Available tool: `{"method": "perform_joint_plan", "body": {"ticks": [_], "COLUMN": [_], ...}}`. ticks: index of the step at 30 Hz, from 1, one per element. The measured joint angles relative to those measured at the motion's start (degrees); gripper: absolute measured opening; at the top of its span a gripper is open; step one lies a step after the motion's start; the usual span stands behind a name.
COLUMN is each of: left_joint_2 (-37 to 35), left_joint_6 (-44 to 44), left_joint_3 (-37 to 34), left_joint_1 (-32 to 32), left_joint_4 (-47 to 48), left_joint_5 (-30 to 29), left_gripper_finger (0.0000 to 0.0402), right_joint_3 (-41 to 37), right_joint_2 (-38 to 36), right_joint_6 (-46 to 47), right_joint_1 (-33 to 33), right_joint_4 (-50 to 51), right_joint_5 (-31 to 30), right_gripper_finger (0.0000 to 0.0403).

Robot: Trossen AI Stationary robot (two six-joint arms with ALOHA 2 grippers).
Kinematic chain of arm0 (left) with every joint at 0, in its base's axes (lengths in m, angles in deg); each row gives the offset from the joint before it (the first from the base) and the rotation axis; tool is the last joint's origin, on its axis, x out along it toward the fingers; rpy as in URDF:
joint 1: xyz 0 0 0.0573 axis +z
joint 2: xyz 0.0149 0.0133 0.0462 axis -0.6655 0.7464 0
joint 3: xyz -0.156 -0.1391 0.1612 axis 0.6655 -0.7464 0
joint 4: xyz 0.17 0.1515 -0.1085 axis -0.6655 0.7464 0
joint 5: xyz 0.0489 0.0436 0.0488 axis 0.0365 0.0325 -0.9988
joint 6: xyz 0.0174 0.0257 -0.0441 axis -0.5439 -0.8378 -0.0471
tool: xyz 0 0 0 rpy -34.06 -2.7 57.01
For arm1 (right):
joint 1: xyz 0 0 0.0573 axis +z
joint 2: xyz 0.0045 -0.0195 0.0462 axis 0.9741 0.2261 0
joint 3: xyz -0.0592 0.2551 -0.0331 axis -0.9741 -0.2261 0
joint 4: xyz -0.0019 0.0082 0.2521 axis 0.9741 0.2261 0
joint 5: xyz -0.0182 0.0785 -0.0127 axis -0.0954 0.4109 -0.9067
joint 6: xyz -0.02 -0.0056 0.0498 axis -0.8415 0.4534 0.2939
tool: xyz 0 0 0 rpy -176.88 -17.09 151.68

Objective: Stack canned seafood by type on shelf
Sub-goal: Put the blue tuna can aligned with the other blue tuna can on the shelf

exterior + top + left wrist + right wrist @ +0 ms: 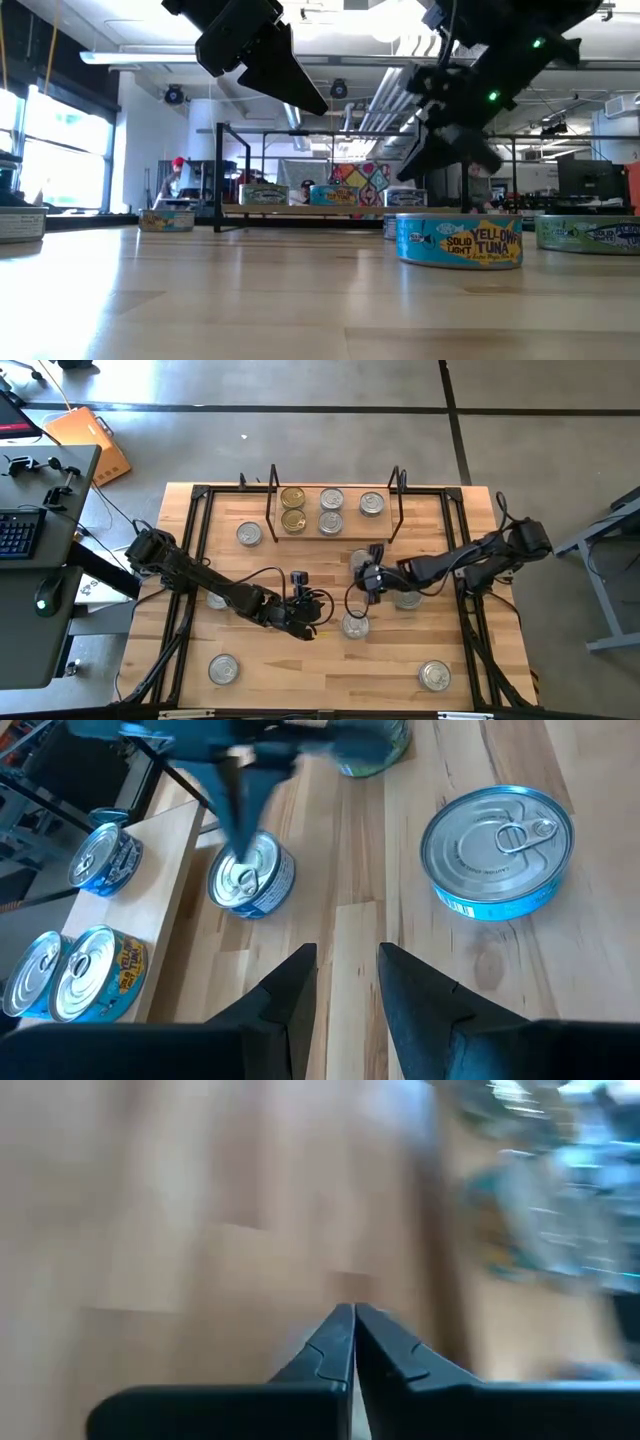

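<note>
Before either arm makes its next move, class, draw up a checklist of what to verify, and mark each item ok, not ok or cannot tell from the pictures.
1. Left gripper empty, fingers apart: ok.
2. Right gripper empty, fingers shut: ok; it must open before it can take a can.
3. Nearest loose can upright on the table, between the two grippers: ok.
4. Room on the shelf: ok; five cans stand on it, bare board shows between them.
5. Shelf cans sorted by type: two gold-lidded cans sit together at one end; the silver-lidded cans' labels cannot be read: cannot tell.
6. All cans shelved: not ok; several are on the table.
</note>
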Motion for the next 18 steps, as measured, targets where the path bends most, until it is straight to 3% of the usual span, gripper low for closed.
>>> {"method": "perform_joint_plan", "body": {"ticks": [2,4,11,14,18], "left_joint_2": [0.22,0.45,2.34,2.32,2.33], "left_joint_6": [0.17,0.15,0.02,-0.09,-1.09], "left_joint_3": [0.00,0.00,0.00,0.00,0.00], "left_joint_1": [0.00,0.00,0.00,0.07,0.07], "left_joint_4": [-0.13,0.08,0.01,-0.15,-0.73], "left_joint_5": [-0.03,0.01,0.01,0.00,0.01], "left_gripper_finger": [0.0104,0.0104,0.0104,0.0104,0.0104], "right_joint_3": [0.09,-0.16,-6.84,-10.34,-14.23], "right_joint_2": [-0.27,-0.27,-0.06,0.04,0.04], "right_joint_6": [2.75,4.78,5.94,4.89,2.74], "right_joint_1": [0.05,0.05,-1.73,-2.78,-3.81], "right_joint_4": [0.12,1.30,-5.71,-9.96,-13.85], "right_joint_5": [5.93,8.00,1.49,0.73,2.34], "right_gripper_finger": [0.0020,0.0045,0.0151,0.0156,0.0109]}}
